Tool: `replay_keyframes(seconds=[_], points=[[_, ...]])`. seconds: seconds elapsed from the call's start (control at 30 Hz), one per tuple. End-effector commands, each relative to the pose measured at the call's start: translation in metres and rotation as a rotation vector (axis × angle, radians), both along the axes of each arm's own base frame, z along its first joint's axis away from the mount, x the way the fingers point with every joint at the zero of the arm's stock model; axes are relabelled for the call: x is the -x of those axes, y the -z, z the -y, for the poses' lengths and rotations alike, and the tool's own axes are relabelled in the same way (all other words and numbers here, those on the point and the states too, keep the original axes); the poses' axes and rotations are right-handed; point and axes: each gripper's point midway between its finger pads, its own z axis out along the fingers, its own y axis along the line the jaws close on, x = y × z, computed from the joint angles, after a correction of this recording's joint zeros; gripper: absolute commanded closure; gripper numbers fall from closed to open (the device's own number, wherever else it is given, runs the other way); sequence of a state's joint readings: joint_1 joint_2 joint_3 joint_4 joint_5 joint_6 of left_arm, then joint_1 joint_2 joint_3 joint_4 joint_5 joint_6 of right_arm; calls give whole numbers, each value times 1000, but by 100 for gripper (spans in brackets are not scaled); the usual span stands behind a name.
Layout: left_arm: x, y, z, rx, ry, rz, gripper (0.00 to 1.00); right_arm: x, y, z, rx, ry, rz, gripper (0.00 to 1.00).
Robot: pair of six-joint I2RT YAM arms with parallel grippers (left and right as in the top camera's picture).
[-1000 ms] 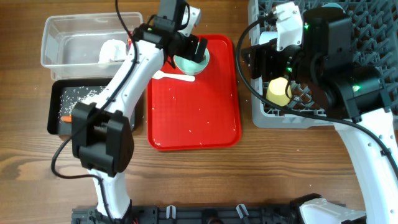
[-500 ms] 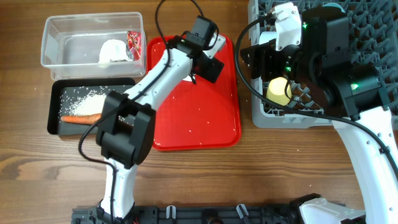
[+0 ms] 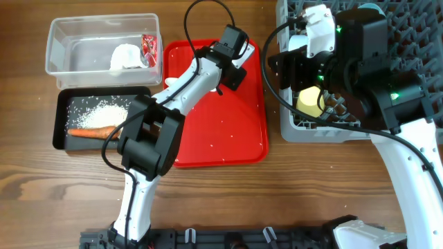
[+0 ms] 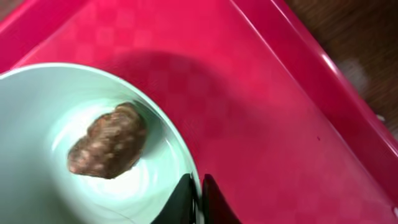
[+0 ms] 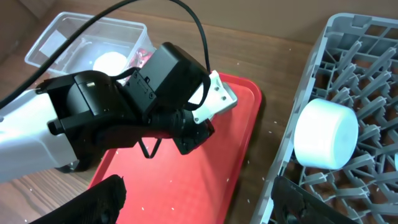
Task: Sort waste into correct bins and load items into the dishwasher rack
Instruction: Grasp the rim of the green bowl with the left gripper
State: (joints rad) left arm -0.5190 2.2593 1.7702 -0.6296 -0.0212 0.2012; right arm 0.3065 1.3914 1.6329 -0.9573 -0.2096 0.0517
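Note:
The mint-green bowl sits on the red serving tray with a small brown food lump inside. My left gripper is shut on the bowl's right rim, one finger inside and one outside. From overhead the left gripper hides the bowl. The dishwasher rack holds a yellow cup and a pale round item. My right gripper hangs open over the gap between tray and rack, holding nothing.
The clear tub holds a crumpled napkin and a red wrapper. The black tray below it holds rice and a carrot. Rice grains speckle the red tray.
My left arm swung right and its gripper went from open to shut on the bowl's rim. The right arm stayed still.

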Motion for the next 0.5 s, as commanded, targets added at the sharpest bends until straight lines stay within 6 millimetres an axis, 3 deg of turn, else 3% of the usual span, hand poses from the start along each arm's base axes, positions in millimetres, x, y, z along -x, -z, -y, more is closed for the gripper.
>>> replay_keyframes(seconds=[0.0, 0.1, 0.17, 0.37, 0.4, 0.47], points=[[2, 8, -4, -10, -12, -19, 96, 1, 2, -5, -9, -18, -16, 21], [6, 4, -7, 2, -60, -41, 96, 3, 4, -4, -7, -18, -24, 21], [9, -11, -8, 30, -119, -50, 96, 3, 5, -3, -1, -16, -29, 21], [21, -118, -11, 190, -220, 42, 96, 1, 7, 3, 29, 7, -24, 21], [28, -144, -12, 234, -230, 62, 96, 1, 7, 3, 29, 7, -24, 21], [37, -172, -24, 271, -278, 77, 96, 2, 7, 3, 35, 1, -23, 21]])
